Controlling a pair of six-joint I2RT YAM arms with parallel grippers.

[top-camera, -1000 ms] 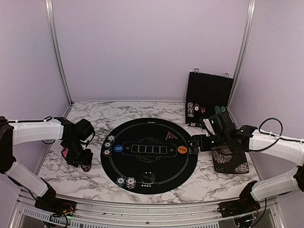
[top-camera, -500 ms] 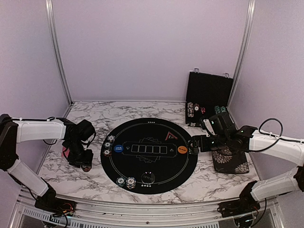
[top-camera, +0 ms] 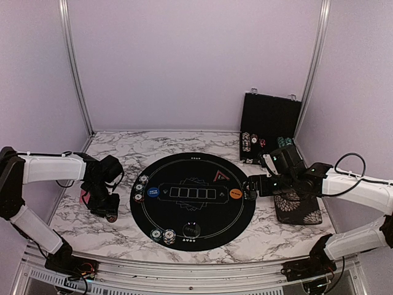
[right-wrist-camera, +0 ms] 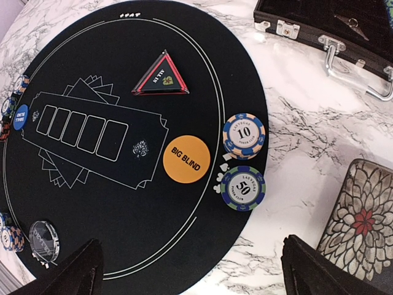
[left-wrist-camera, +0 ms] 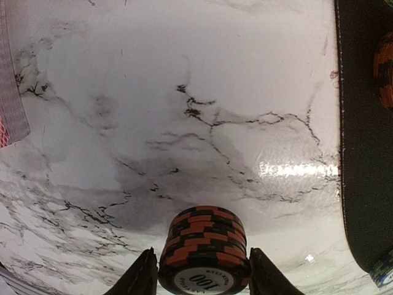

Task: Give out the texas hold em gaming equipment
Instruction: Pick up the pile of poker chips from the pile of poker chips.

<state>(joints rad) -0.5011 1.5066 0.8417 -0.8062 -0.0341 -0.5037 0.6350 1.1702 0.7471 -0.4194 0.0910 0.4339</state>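
One marbled counter [top-camera: 110,230] was spread under everything. At its middle a round black mat [top-camera: 202,236] was laid, printed with five card boxes. A black case [top-camera: 270,117] was stood open at the back right, with rows of chips [top-camera: 249,142] at its foot. In front of the case a floral pad [top-camera: 298,209] was laid, partly covered by the right arm.

The left claw [left-wrist-camera: 202,261] was lowered to the counter left of the mat. Its fingers [left-wrist-camera: 142,273] were set close on either side of a stack [left-wrist-camera: 204,243] of orange-and-black chips marked 100. Whether the stack was pressed or only flanked could not be told. The stack was stood on bare marble, apart from the mat's edge.

The right claw [right-wrist-camera: 196,270] was held above the mat's right rim, its fingers spread wide with nothing between them.

On the mat a red-edged triangle [right-wrist-camera: 160,76] was placed near the far side. An orange button [right-wrist-camera: 186,158] lettered BIG BLIND was set just right of the card boxes. At the rim beside it a blue stack [right-wrist-camera: 244,136] marked 10 and a green stack [right-wrist-camera: 243,188] marked 50 were placed side by side. A blue button [right-wrist-camera: 20,117] was seen at the boxes' left end, and a dark button [right-wrist-camera: 43,238] near the mat's front.
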